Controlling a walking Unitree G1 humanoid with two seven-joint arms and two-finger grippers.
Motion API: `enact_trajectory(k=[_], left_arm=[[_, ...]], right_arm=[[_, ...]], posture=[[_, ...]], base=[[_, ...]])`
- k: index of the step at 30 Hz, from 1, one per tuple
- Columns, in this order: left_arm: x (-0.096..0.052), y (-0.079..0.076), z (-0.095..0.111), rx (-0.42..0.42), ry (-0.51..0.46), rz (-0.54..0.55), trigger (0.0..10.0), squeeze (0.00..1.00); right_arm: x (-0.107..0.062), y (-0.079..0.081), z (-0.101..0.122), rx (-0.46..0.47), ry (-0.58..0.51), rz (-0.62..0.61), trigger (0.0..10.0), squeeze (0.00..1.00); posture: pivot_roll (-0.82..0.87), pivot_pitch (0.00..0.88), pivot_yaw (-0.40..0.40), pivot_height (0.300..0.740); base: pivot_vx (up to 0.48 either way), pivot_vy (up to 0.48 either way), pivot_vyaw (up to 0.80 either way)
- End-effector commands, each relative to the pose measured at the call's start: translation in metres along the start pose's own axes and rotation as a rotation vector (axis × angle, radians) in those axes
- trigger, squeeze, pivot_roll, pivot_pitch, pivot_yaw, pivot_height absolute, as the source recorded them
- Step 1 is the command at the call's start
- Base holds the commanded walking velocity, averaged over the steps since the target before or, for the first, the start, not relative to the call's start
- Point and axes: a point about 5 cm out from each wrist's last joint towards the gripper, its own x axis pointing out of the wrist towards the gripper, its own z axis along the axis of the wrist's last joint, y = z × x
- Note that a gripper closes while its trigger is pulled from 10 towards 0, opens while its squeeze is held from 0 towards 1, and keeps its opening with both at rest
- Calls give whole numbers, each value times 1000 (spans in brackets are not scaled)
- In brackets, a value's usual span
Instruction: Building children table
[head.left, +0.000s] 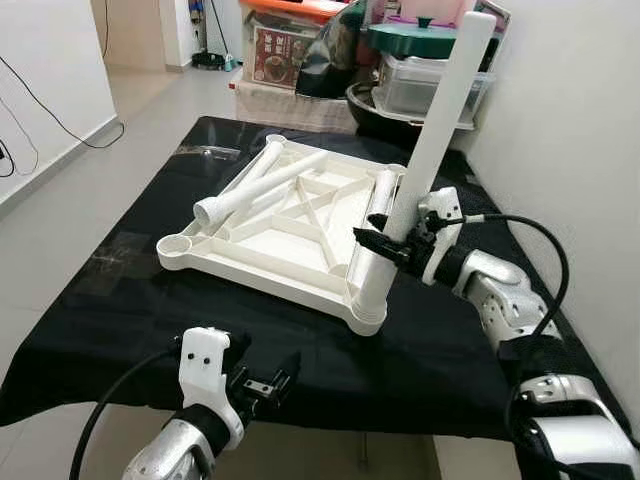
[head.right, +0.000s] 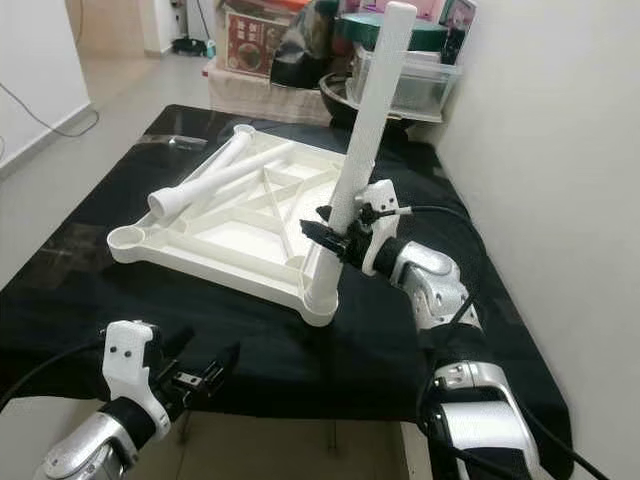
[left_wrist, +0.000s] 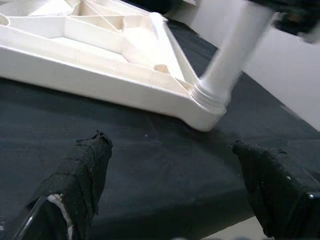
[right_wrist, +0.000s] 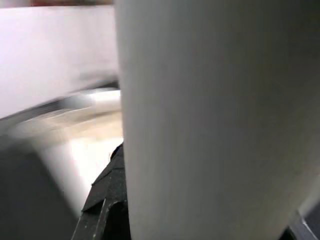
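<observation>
— Tabletop, white plastic, is lying underside up on the black-covered worktop, its ribs and corner sockets facing the ceiling.

— And the leg?

— One white leg is standing in the near right corner socket, leaning a little toward the wall rather than sitting dead upright. The right hand is gripping it low down, its black fingers clamped around the tube just above the tabletop's edge. In the right wrist view the tube is sitting so close that it is blurring out most of the picture.

— Any other legs?

— Two more, I think, are lying loose across the ribs: one long leg running diagonally from the far side toward the near left, with another tucked just beside it. A further white tube seems to be lying along the right rim, though I am finding it hard to tell apart from the frame.

— What is the left hand doing?

— It is hovering at the near edge of the worktop, fingers spread apart and holding nothing, pointing toward the corner where the leg is standing.

— And behind?

— Storage boxes and a green lid are stacking up past the far end.
</observation>
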Motion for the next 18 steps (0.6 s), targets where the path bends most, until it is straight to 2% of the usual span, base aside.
enact_trajectory(k=[1,2,3,4,6,7,9,11,13,14,15,17,18], left_arm=[[-2,0,-6,-27,20,2,10000,0],[-2,0,-6,-30,20,3,10000,0],[-2,0,-5,-29,19,3,10000,0],[-2,0,-5,-29,19,3,10000,0],[-3,1,-5,-29,20,6,10000,0],[-3,2,-5,-29,20,10,10000,0],[-3,2,-5,-30,20,14,10000,0],[-2,2,-6,-29,20,10,10000,0],[-1,3,-6,-29,21,8,10000,0],[-1,3,-6,-29,21,8,10000,0],[-1,4,-6,-29,21,8,10000,0],[-1,5,-6,-29,19,9,10000,0],[0,6,-6,-30,16,11,10000,0]], right_arm=[[-16,-30,-22,39,118,-383,0,0],[-19,-33,-24,69,120,-460,0,0],[-25,-28,-27,104,110,-555,0,0],[-25,-28,-27,104,110,-555,0,0],[-35,-4,-30,135,89,-605,0,0],[-36,15,-30,117,104,-556,9882,0],[-36,36,-30,89,122,-478,9882,0],[-34,65,-18,51,30,-258,10000,0],[-34,78,-8,44,-42,-125,10000,0],[-34,79,-5,49,-65,-85,10000,0],[-34,74,1,54,-82,-83,10000,1000],[-33,66,12,42,-112,-42,10000,1000],[-33,62,18,39,-96,15,10000,1000]], posture=[[156,0,-161,740],[156,0,-161,740],[158,0,-159,740],[158,0,-159,740],[154,0,-155,740],[153,0,-152,740],[153,0,-152,740],[143,0,-149,740],[138,0,-147,740],[138,0,-147,740],[139,0,-147,740],[142,0,-151,740],[145,0,-153,740]], base=[[0,0,0],[0,0,0],[0,0,0],[0,0,0],[0,0,0],[0,0,0],[0,0,0],[0,0,0],[0,0,0],[0,0,0],[0,0,0],[0,0,0],[0,0,0]])
